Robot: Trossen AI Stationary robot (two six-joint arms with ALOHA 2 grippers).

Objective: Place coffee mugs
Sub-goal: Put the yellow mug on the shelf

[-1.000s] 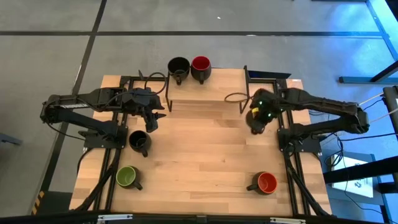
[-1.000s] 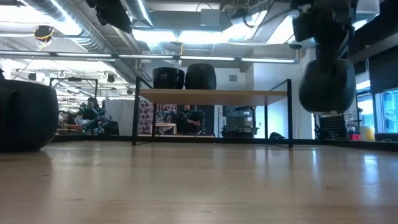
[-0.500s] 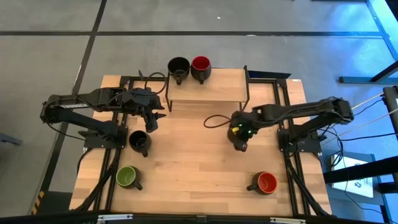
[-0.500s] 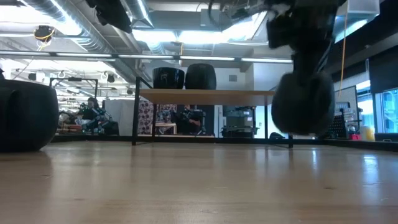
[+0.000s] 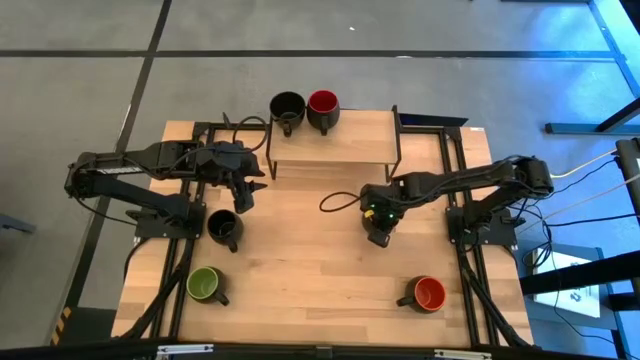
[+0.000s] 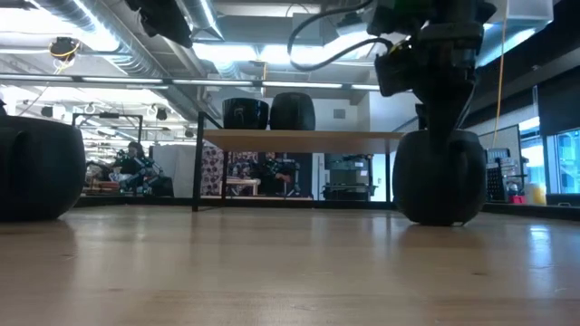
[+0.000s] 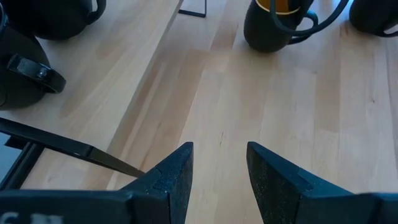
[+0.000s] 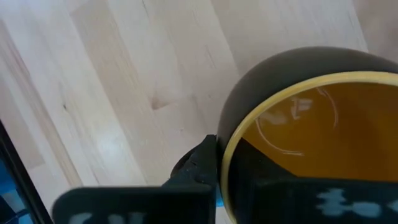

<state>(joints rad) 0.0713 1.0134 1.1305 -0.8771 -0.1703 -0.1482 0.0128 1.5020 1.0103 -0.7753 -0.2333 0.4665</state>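
My right gripper (image 5: 379, 222) is shut on the yellow-lined mug (image 8: 311, 134), which stands on the table in front of the shelf (image 5: 335, 140); the low view shows that mug (image 6: 441, 188) too. My left gripper (image 5: 246, 190) hovers open by the shelf's left post, over bare wood (image 7: 219, 168). One black mug (image 5: 288, 108) and the dark red mug (image 5: 323, 104) sit on the shelf's far edge. On the table stand a second black mug (image 5: 224, 228), the green mug (image 5: 205, 285) and the orange-red mug (image 5: 428, 294). My right gripper holds the yellow mug by its rim (image 8: 229, 149), coming from above and pointing down. One finger (image 8: 200, 167) lies against the outer wall; the other is hidden behind the gripper body, seemingly inside the cup. The mug is upright with its base (image 6: 441, 220) on the table.
The shelf's black frame posts (image 5: 397, 150) stand just beyond the right gripper. A cable loops (image 5: 340, 200) off the right arm over the table's middle. Bare wood lies between the yellow mug and the orange-red mug, and across the table's near middle.
My right gripper, carrying the yellow mug, has moved from beside the shelf's right post toward the table's left and near edge, then down. The mug hung clear of the table before and now stands on it.
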